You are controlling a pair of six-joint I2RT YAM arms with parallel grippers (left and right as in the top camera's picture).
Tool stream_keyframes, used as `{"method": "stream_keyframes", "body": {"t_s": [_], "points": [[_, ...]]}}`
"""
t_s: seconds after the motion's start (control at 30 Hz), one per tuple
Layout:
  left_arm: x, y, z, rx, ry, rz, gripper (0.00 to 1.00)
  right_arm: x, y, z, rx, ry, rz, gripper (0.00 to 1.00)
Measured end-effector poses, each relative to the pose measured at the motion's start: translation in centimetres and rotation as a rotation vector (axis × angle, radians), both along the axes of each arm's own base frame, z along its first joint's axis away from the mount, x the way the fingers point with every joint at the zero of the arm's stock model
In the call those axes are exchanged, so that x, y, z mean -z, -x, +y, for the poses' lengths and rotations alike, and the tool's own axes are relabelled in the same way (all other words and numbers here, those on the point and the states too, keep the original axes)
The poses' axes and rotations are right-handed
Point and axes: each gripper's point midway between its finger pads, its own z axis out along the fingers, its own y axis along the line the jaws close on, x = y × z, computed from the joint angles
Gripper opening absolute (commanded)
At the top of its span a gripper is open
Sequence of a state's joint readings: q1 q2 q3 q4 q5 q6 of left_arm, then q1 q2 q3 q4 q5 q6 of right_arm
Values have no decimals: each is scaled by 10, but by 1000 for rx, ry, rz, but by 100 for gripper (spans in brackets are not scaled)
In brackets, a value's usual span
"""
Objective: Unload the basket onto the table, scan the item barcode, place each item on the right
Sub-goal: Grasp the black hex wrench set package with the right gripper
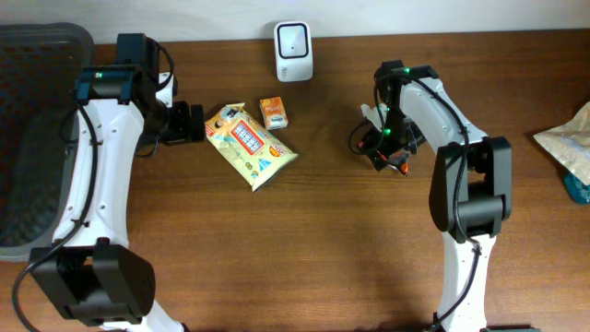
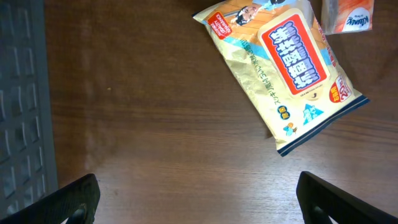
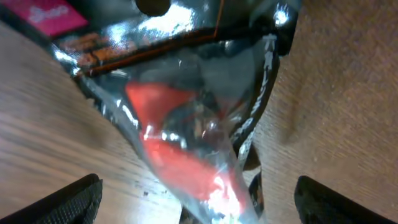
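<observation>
A clear shiny plastic packet point(image 3: 186, 124) with something red and black inside lies on the wooden table, filling the right wrist view. My right gripper point(image 3: 200, 208) is open just above it, one finger on either side, not clamping. From overhead the right gripper point(image 1: 385, 150) covers most of that packet point(image 1: 399, 167). A yellow snack bag point(image 1: 250, 144) with a red label lies left of centre. My left gripper point(image 1: 195, 123) stands open beside its left end, nothing between the fingers. The left wrist view shows the left gripper point(image 2: 199, 205) short of the bag point(image 2: 286, 68). A white scanner point(image 1: 293, 51) stands at the back.
A small orange box point(image 1: 273, 112) sits just behind the yellow bag, also at the top right of the left wrist view point(image 2: 350, 14). A dark mesh basket point(image 1: 32, 138) fills the left edge. A pale crinkled bag point(image 1: 570, 148) lies at the right edge.
</observation>
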State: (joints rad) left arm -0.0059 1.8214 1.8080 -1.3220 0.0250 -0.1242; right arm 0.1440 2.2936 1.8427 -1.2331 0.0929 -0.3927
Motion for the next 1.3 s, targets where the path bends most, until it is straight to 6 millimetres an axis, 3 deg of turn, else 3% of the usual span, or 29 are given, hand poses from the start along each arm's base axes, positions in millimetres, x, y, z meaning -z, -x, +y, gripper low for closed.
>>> {"method": "stream_keyframes", "body": {"t_s": [0.17,0.37,0.53,0.9,1.13,1.3], "points": [[0,0,0,0,0,0,99,1,0,14,102,-67,-4,70],[0,0,0,0,0,0,99,1,6,49,305,-121,5,69],[0,0,0,0,0,0,99,-3,17,78,327,-98,17,70],[0,0,0,0,0,0,99,-11,2,65,490,-65,-40,63],[0,0,0,0,0,0,99,5,3,65,581,-60,-52,61],[0,0,0,0,0,0,99,15,6,64,611,-57,-52,46]]}}
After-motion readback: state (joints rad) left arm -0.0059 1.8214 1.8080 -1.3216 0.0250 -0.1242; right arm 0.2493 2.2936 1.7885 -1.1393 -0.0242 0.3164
